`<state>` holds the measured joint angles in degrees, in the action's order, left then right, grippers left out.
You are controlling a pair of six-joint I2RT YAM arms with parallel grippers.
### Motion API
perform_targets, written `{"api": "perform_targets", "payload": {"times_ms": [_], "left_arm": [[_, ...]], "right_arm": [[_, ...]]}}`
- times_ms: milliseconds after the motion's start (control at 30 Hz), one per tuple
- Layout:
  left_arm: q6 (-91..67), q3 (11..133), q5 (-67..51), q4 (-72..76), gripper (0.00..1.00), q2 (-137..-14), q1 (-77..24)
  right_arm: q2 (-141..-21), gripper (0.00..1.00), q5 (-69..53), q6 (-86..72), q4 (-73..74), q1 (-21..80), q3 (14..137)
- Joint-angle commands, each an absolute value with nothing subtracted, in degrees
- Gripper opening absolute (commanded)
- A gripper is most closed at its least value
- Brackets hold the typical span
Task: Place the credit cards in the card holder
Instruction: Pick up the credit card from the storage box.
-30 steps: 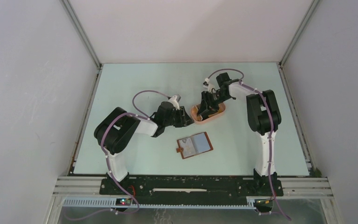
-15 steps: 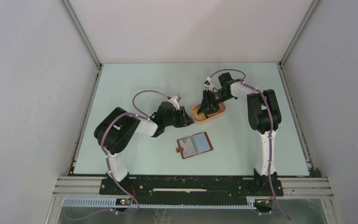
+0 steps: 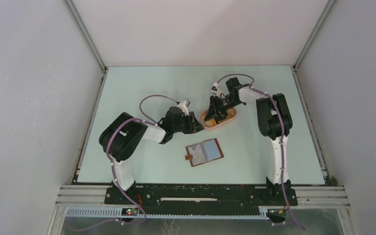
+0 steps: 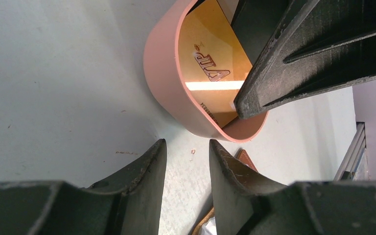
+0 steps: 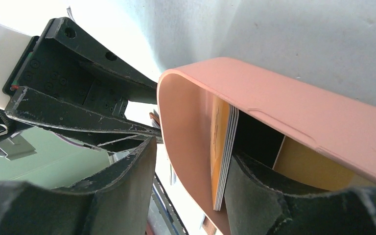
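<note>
The credit cards [image 5: 223,152] stand on edge as a stack inside the pink oval tray [image 5: 284,112], leaning on its wall. An orange-yellow card [image 4: 210,63] faces the left wrist view. My right gripper [image 5: 193,149] is open and straddles the tray wall, one finger [image 5: 127,191] outside and one inside against the stack. In the top view it [image 3: 214,113] reaches into the tray [image 3: 232,115]. My left gripper [image 4: 187,143] is open and empty, low on the table just beside the tray's left end [image 3: 199,127]. The card holder [image 3: 204,152] lies open nearer the bases.
The tray's pink wall [image 4: 166,93] is right in front of my left fingers. A brown corner of the card holder [image 4: 245,159] shows past them. White walls with metal frame posts enclose the pale green table [image 3: 142,88].
My right gripper has shifted slightly left and nearer the bases over the tray. The left arm and the card holder have not moved.
</note>
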<state>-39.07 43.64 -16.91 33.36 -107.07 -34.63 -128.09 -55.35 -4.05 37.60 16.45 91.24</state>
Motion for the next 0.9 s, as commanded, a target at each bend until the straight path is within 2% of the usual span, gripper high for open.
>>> {"api": "perform_targets", "payload": {"times_ms": [0, 867], "left_arm": [[-38.8, 45.1, -17.4, 32.9, 0.43, -107.9, -34.4], [-38.8, 45.2, -17.6, 32.9, 0.43, -108.1, -34.3]], "right_arm": [[-128.1, 0.58, -55.5, -4.4, 38.1, 17.0, 93.1], [-124.2, 0.52, -56.5, -3.2, 39.5, 12.3, 93.0]]}}
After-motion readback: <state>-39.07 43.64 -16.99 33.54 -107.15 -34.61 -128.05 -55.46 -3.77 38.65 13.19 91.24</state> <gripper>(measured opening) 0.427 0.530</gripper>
